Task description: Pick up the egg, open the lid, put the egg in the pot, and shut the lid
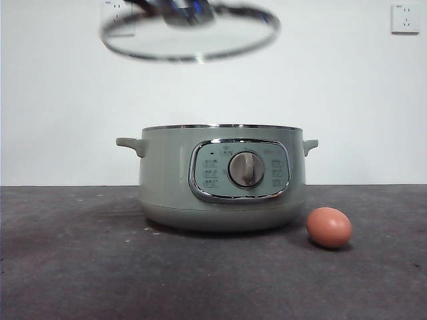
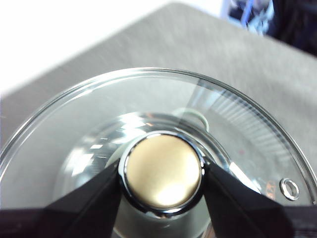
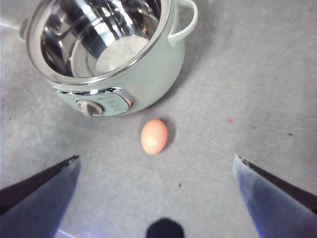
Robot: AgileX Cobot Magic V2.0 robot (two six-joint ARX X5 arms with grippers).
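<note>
The sage-green pot [image 1: 220, 180] stands open on the table, its steel inside bare in the right wrist view [image 3: 99, 39]. The glass lid [image 1: 190, 33] hangs high above the pot, a little to its left. My left gripper [image 2: 162, 173] is shut on the lid's knob [image 2: 162, 171], one jaw on each side. The egg [image 1: 329, 227] lies on the table in front of the pot's right side. My right gripper [image 3: 156, 171] hovers open well above the egg [image 3: 154, 136], apart from it.
Dark grey table [image 1: 80, 267] with a white wall behind. Wall sockets [image 1: 405, 18] sit at the top right. The pot's side handle [image 3: 185, 22] sticks out toward the egg's side.
</note>
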